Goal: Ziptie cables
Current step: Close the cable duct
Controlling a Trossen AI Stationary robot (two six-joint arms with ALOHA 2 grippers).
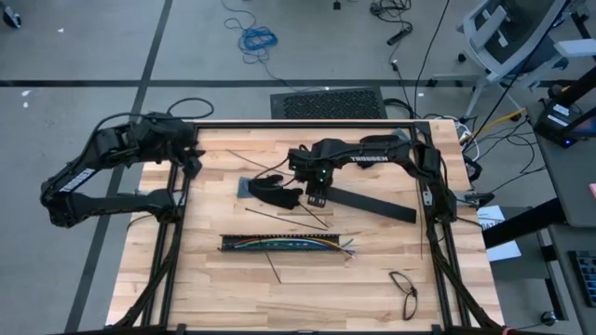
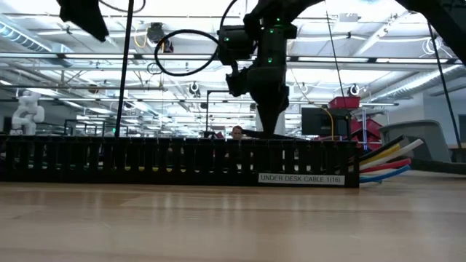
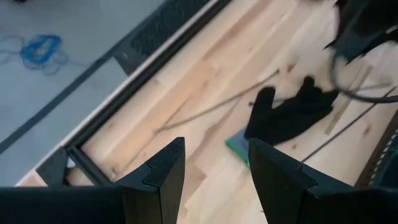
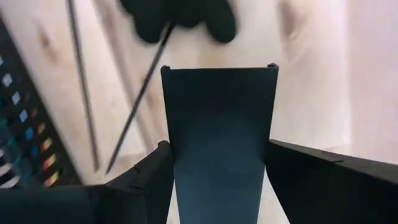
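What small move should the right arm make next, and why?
Probably lift the long flat black bar slightly: the right gripper is part open around one end, its other end rests on the wooden table, and thin black strips lie close by, so dragging might scatter them. The left gripper is moving, part open.

A white label (image 2: pixel 301 178) on the black slotted bar (image 2: pixel 178 161) at table level reads "UNDER DESK CABLE", followed by small characters in brackets too fine to make out with certainty. Seen from above, white lettering (image 1: pixel 362 158) on the right arm (image 1: pixel 372 152) spells "TROSSEN". No other writing can be read on the table or in the room behind.
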